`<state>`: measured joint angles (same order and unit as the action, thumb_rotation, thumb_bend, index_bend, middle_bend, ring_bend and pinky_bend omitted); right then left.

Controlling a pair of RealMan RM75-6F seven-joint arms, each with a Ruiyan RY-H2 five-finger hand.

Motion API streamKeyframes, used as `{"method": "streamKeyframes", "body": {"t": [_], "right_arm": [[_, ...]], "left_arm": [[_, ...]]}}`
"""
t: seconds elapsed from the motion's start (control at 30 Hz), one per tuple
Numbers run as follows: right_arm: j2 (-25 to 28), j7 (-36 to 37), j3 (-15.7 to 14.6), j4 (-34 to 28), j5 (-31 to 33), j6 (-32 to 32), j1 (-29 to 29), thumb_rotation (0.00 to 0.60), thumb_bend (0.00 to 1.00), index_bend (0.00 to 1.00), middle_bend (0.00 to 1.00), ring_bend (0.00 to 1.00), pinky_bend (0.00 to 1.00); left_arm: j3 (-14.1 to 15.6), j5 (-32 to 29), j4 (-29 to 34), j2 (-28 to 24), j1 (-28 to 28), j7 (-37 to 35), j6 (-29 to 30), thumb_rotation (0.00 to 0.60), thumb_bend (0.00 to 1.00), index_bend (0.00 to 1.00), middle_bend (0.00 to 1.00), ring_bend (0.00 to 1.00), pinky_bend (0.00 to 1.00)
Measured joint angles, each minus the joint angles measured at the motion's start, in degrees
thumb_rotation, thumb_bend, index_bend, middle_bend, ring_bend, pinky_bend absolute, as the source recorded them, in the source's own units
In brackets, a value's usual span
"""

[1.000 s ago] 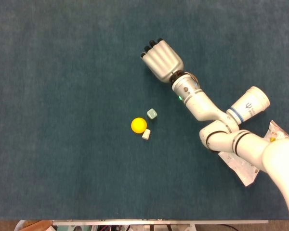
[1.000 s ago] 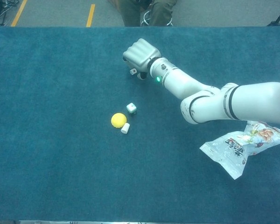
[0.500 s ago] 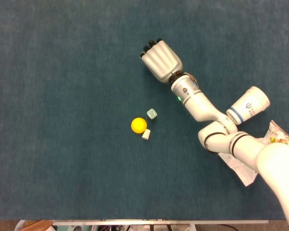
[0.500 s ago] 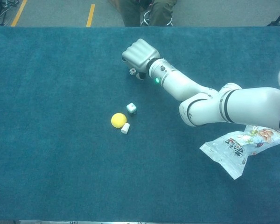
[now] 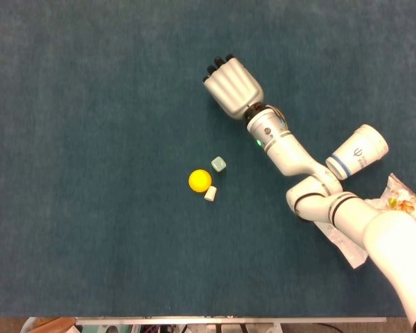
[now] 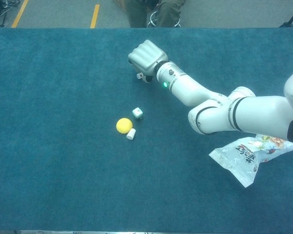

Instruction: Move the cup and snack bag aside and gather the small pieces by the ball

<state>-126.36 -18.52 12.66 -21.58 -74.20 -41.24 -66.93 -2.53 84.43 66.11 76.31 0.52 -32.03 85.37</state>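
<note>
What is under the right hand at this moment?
In the chest view a small pale piece shows at the right hand's thumb, held by its fingers.

Fuzzy matt blue cloth on the table (image 5: 90, 104), glossy crinkly plastic snack bag (image 6: 244, 156), and a smooth metallic-looking right hand (image 5: 233, 86).

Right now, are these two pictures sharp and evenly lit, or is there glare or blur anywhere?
Head view: even, soft light, no glare; the ball and cup look crisp, with only faint shadows. Chest view: likewise sharp on the right hand and snack bag, whose plastic shows slight sheen; the floor beyond the table is brighter.
</note>
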Motion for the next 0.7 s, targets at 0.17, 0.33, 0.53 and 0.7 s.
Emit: {"method": "streamKeyframes", "body": {"t": [0.17, 0.33, 0.53, 0.7], "right_arm": [[-0.23, 0.53, -0.09, 0.52, -0.56, 0.2, 0.06, 0.6, 0.25, 0.54, 0.44, 0.3, 0.41], [-0.63, 0.78, 0.09, 1.16, -0.82, 0.31, -0.07, 0.6, 0.25, 0.54, 0.44, 0.3, 0.41], [-1.06, 1.06, 0.3, 1.86, -1.16, -0.2, -0.09, 0.6, 0.26, 0.6, 0.44, 0.31, 0.41], [-0.97, 1.81, 0.43, 1.86, -1.54, -1.04, -0.05, 0.6, 0.26, 0.62, 0.45, 0.31, 0.41]], "left_arm": [[-0.04, -0.08, 0.04, -0.01, 0.0, -0.06, -0.06, 0.6, 0.31, 0.55, 0.5, 0.34, 0.5], [0.06, -0.04, -0.15, 0.09, -0.16, -0.2, 0.06, 0.6, 0.31, 0.55, 0.5, 0.34, 0.5], [0.03, -0.12, -0.43, 0.18, -0.15, -0.49, -0.11, 0.6, 0.31, 0.55, 0.5, 0.34, 0.5], [-0.05, -0.12, -0.49, 0.19, -0.08, -0.51, -0.13, 0.6, 0.31, 0.55, 0.5, 0.34, 0.5]]}}
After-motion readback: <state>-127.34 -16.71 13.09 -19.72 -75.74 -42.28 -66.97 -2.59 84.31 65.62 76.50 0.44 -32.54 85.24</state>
